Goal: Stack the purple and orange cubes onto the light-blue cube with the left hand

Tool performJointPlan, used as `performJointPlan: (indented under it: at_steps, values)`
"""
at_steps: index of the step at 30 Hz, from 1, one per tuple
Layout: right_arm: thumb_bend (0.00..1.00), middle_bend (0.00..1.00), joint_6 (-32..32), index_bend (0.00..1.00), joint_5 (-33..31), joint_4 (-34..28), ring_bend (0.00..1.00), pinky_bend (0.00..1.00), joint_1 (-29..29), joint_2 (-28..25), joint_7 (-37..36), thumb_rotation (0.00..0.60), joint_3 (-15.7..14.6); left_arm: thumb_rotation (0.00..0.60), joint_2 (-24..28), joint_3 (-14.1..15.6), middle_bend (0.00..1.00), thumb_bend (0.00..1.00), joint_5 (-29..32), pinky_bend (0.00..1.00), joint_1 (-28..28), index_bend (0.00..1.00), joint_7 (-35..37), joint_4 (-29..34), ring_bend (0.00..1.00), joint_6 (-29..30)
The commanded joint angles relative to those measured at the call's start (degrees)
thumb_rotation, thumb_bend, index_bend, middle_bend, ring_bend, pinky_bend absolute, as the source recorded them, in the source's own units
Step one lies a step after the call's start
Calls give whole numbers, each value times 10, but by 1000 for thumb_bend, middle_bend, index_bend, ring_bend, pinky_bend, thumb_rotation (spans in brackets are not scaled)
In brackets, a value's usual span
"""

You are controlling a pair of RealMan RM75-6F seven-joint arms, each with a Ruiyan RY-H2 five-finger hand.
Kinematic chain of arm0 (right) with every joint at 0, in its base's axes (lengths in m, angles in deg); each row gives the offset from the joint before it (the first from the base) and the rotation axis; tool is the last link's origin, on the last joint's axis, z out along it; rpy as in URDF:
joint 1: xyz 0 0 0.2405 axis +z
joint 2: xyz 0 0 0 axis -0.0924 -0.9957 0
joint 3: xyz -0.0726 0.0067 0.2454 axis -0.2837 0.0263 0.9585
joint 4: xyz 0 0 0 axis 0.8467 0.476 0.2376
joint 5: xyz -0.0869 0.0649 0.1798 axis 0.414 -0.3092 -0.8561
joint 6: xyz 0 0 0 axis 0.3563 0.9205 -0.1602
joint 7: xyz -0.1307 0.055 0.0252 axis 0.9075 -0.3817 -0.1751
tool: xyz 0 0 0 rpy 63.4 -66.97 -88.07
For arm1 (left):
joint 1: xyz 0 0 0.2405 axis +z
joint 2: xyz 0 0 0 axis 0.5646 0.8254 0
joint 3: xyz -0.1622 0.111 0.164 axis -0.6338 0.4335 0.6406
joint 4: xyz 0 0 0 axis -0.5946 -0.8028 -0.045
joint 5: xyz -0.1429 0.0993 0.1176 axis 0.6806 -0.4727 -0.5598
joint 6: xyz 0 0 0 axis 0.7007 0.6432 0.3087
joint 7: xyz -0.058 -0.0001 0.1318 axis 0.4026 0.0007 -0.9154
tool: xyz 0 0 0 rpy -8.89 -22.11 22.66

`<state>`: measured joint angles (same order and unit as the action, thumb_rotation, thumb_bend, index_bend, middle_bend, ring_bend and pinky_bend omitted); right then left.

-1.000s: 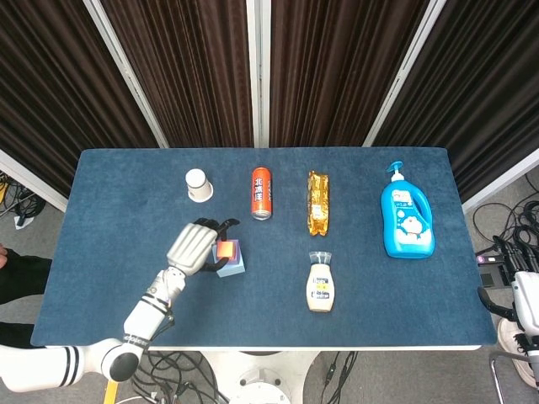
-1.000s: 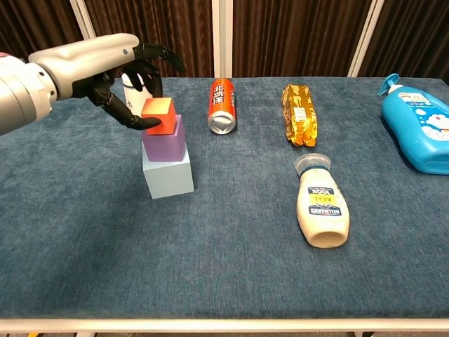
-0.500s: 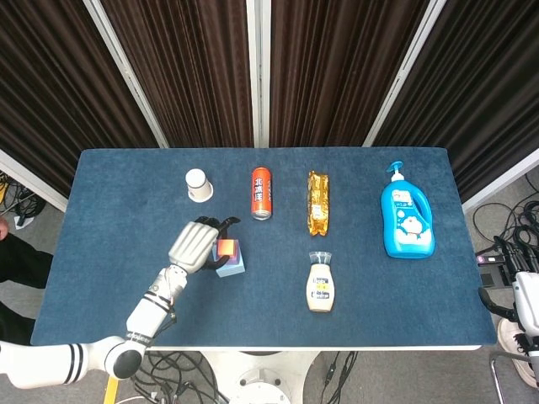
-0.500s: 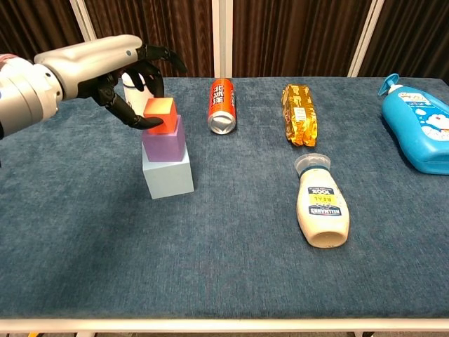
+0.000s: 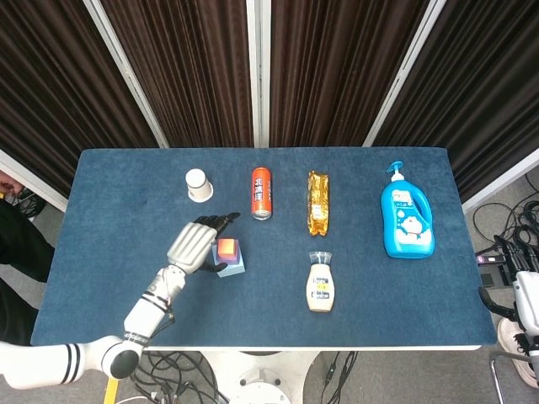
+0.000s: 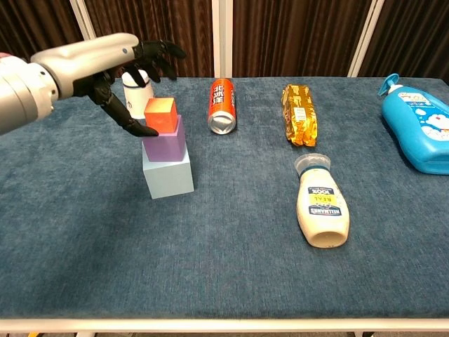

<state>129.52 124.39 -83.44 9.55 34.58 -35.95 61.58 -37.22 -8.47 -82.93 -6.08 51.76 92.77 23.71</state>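
Note:
The light-blue cube (image 6: 168,175) stands on the table with the purple cube (image 6: 165,140) on it and the small orange cube (image 6: 161,114) on top. My left hand (image 6: 123,67) hovers just left of the stack with its fingers spread and nothing in them. Its thumb tip lies close to the purple cube's left face. From the head view the same left hand (image 5: 192,244) sits beside the orange cube (image 5: 226,249) and the light-blue cube (image 5: 237,268). My right hand (image 5: 524,313) shows only partly, off the table's right edge; its fingers are unclear.
A white cup (image 6: 135,88) stands right behind my left hand. A red can (image 6: 222,105) lies to the right of the stack, then a gold packet (image 6: 299,114), a squeeze bottle (image 6: 321,202) and a blue detergent bottle (image 6: 415,126).
My left hand has let go of the orange cube and spread its fingers, while barely moving. The three-cube stack has stayed in place.

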Motion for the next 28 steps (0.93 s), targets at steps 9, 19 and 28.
performJointPlan:
  at_steps: [9,19,28]
  values:
    - [233,116,0,39,3,2,0,0,-1,-1,-5,600,-2,600,99,58,266,156,-32,226,64,141,4,48,200,40]
    - [234,117,-2,39,7,-4,0,0,2,5,17,600,-5,600,122,147,253,138,-205,227,177,192,40,-112,178,195]
    - [232,117,0,39,12,-5,0,0,1,8,26,600,-8,600,161,188,252,137,-209,227,237,192,30,-101,178,207]
